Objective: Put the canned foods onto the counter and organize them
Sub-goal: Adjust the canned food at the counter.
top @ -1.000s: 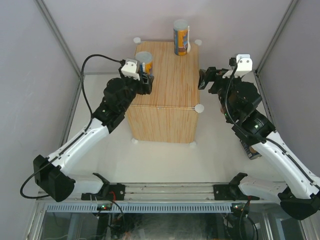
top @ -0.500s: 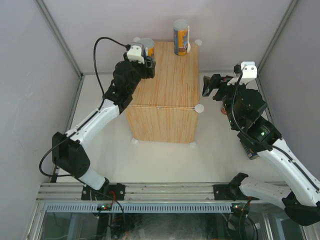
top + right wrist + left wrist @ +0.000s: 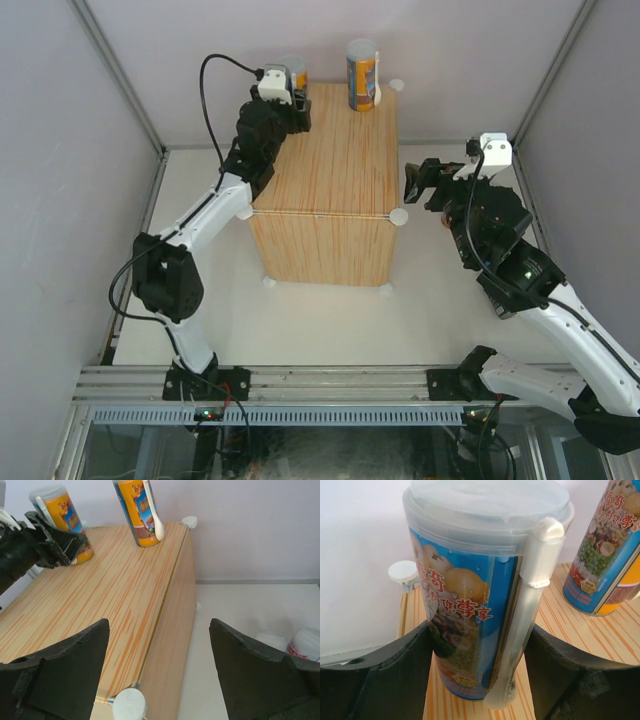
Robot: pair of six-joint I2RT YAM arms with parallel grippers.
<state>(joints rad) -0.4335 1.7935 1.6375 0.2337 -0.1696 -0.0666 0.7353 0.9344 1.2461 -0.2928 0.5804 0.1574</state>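
The white table [image 3: 330, 320] is carrying the counter [image 3: 325, 180], a large wood-grain box that is standing at the middle of the work area with white round knobs at its corners. The left arm [image 3: 200, 225] is reaching along the counter's left side towards its far left corner. The right arm [image 3: 520, 270] is extending beside the counter's right side. The left gripper [image 3: 479, 675] is positioned at that far left corner, and its jaws are closing on a tall blue-orange can [image 3: 465, 605], with one dark finger pressing each side of the label. This can is standing upright with its clear lid on top and a white spoon [image 3: 520, 630] clipped down its side. Its base is sitting at the counter top, but contact with the wood cannot be confirmed. The right gripper [image 3: 160, 670] is hovering just off the counter's right edge, higher than the top surface, and its jaws are standing wide apart with nothing between them. A second tall can [image 3: 361, 75] is standing upright near the far right corner of the counter top, well apart from the gripped can. Two short white cans [image 3: 306, 645] are sitting on the table to the right of the counter. One knob [image 3: 128, 702] is showing directly below the right gripper.
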